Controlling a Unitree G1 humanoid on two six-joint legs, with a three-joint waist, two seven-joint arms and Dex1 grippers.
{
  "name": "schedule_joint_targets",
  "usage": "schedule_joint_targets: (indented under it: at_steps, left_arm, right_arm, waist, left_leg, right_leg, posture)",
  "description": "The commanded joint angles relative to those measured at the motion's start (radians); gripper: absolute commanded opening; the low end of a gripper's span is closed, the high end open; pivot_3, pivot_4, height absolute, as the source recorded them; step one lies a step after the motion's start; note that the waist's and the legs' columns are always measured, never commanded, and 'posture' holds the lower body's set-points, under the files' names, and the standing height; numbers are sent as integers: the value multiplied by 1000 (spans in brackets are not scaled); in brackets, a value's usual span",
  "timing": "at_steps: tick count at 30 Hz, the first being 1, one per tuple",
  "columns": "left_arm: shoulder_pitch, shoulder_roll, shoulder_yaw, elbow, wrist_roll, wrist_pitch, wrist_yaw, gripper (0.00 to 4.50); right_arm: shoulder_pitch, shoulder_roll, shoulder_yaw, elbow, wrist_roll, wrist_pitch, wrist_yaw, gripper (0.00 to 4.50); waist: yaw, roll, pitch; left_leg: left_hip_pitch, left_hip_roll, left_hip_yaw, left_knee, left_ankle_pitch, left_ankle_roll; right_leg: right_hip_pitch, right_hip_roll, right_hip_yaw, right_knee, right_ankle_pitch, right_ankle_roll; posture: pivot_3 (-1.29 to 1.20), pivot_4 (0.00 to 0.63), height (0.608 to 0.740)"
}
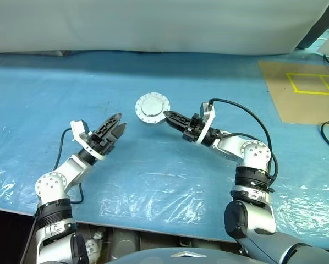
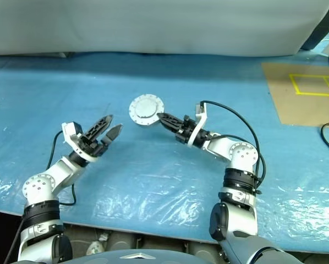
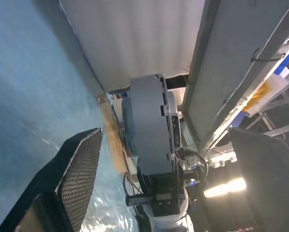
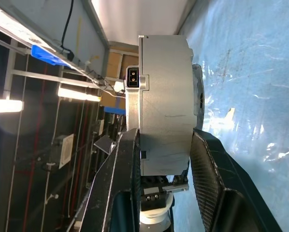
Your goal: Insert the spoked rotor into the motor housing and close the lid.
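Motor housing (image 1: 152, 108): round silvery puck with lid on, flat grey face, held above blue plastic-covered table (image 1: 153, 176). Right gripper (image 1: 170, 117) clamps its rim. Left gripper (image 1: 118, 124) open, empty, well apart. White curtain (image 1: 153, 22) behind.

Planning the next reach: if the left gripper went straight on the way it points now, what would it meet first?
Probably the round silver motor held in the right gripper; the left gripper, fingers open, aims toward it, though depth is unclear.

The motor housing (image 1: 152, 108) is silver-grey; the table cover (image 1: 153, 170) is blue; the brown board (image 1: 302, 91) has yellow lines.
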Motion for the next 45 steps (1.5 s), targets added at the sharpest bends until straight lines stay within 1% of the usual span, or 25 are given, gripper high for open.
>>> schedule_joint_targets:
  at_steps: [1,7,13,16,20,28,31,37,45]
  left_arm:
    - [-1,7,-20,25,-28,36,-6,4435]
    - [-88,-29,-73,55,-20,29,-31,4435]
    - [-174,-52,-100,99,-2,7,-54,4435]
    - [-194,-68,-129,119,45,-14,-54,4435]
    - [-211,-81,-146,145,88,-34,-60,4435]
    - [-179,-22,-136,165,135,-45,-94,4435]
    - [-194,-35,-123,167,133,-64,-88,4435]
    - [-246,-102,-134,178,162,-122,-72,4435]
    - [-251,-129,-156,219,274,-239,-86,4435]
  right_arm:
    - [-38,3,0,-37,74,-3,17,1085]
    - [-34,1,18,-41,79,5,23,1085]
    - [-27,-6,33,-45,88,4,18,1085]
    - [-22,-9,37,-45,95,-1,14,1085]
    - [-19,-8,40,-45,99,-5,7,1085]
    - [-14,-15,40,-50,109,-4,-4,1085]
    - [-16,-17,42,-46,108,-5,-4,1085]
    - [-20,-16,51,-37,100,-5,-1,1085]
    - [-16,-17,50,-37,104,-3,-8,1085]
  waist:
    - [2,0,0]
    - [13,0,0]
    - [13,0,0]
    - [12,0,0]
    - [11,0,0]
    - [12,0,0]
    - [14,0,0]
    - [14,0,0]
    - [11,0,0]
  left_leg:
    - [0,0,0,1,0,0]
    - [-1,0,0,5,0,0]
    - [-2,0,-1,12,0,0]
    - [-2,0,-1,13,0,0]
    - [-2,0,-1,14,0,0]
    - [-3,0,-1,14,0,0]
    - [-3,-1,-1,14,0,0]
    - [-4,-1,-2,16,0,0]
    - [-4,-1,-2,15,0,0]
  right_leg:
    - [0,0,0,0,0,0]
    - [1,0,0,2,1,2]
    - [1,-1,0,7,2,3]
    - [1,-1,0,9,2,3]
    - [1,-1,1,9,2,3]
    - [-1,-1,0,10,2,3]
    - [0,-1,0,10,2,3]
    - [0,-2,0,11,2,4]
    - [0,-1,0,11,2,4]
  posture:
    - [0,150,740]
    - [0,150,740]
    - [0,150,740]
    - [0,150,740]
    - [0,150,740]
    - [0,150,740]
    - [0,150,740]
    - [0,150,740]
    - [0,150,740]
